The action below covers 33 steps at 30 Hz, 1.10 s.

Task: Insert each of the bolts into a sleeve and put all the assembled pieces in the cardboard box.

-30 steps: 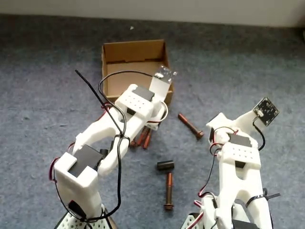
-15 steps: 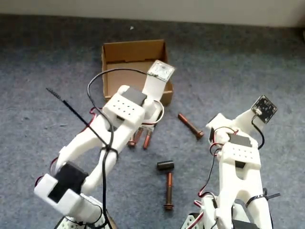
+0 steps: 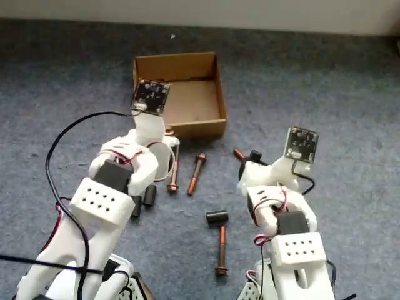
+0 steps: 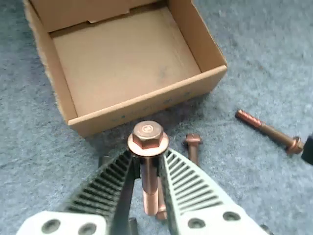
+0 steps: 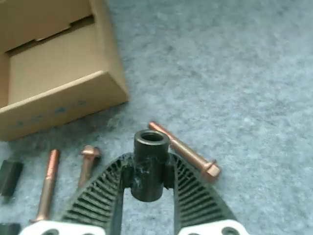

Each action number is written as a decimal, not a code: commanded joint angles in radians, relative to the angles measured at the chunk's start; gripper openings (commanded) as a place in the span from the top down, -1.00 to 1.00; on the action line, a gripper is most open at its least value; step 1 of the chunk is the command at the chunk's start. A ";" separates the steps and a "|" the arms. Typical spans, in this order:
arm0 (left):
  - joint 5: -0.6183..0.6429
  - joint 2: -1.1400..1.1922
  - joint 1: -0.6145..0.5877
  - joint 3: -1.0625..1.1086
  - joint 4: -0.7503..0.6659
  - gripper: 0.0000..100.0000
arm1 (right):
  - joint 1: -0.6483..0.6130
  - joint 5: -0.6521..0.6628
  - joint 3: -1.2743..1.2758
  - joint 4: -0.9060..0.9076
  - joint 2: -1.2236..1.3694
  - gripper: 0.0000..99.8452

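The left jaws pinch a copper bolt (image 4: 148,169) by its shank, near the cardboard box's (image 3: 194,130) front wall. Loose bolts (image 3: 195,174) and a spare sleeve (image 3: 217,218) lie on the carpet (image 3: 325,81) between the arms. The right jaws pinch a black sleeve (image 5: 150,166).

Grey carpet (image 3: 325,87): open cardboard box (image 3: 194,129) at the far side, four copper bolts (image 3: 195,174) and three black sleeves (image 3: 217,218) loose in front of it.

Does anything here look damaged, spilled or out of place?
Nothing stands out. The box is intact and empty; the left gripper holds a bolt, the right gripper a sleeve; other bolts and sleeves lie on the carpet.
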 commanded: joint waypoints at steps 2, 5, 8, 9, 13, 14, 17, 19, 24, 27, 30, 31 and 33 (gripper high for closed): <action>0.066 -0.243 -0.059 0.102 -0.081 0.99 | -0.117 0.086 0.062 0.002 -0.248 0.99; 0.092 -0.364 -0.073 0.171 -0.115 0.99 | -0.166 0.150 0.128 0.002 -0.375 0.99; 0.100 -0.503 -0.076 0.243 -0.140 0.99 | -0.231 0.252 0.197 0.002 -0.492 0.99; 0.100 -0.550 -0.076 0.268 -0.141 0.99 | -0.257 0.285 0.222 0.002 -0.530 0.99; 0.100 -0.750 -0.076 0.351 -0.141 0.99 | -0.380 0.394 0.331 0.001 -0.677 0.99; 0.098 -0.800 -0.076 0.369 -0.141 0.99 | -0.407 0.416 0.354 0.001 -0.690 0.99; 0.094 -0.932 -0.076 0.426 -0.141 0.99 | -0.479 0.440 0.400 -0.005 -0.668 0.99; 0.092 -1.009 -0.076 0.460 -0.141 0.99 | -0.521 0.439 0.423 -0.044 -0.677 0.99; 0.092 -1.138 -0.068 0.509 -0.141 0.99 | -0.576 0.436 0.458 -0.096 -0.677 0.99; 0.092 -1.132 -0.068 0.507 -0.143 0.99 | -0.576 0.434 0.458 -0.107 -0.677 0.99; 0.092 -1.132 -0.048 0.503 -0.153 0.99 | -0.576 0.434 0.458 -0.107 -0.677 0.99; 0.092 -1.132 -0.033 0.496 -0.155 0.99 | -0.576 0.434 0.458 -0.107 -0.677 0.99; 0.091 -1.132 0.002 0.486 -0.152 0.99 | -0.576 0.433 0.458 -0.107 -0.677 0.99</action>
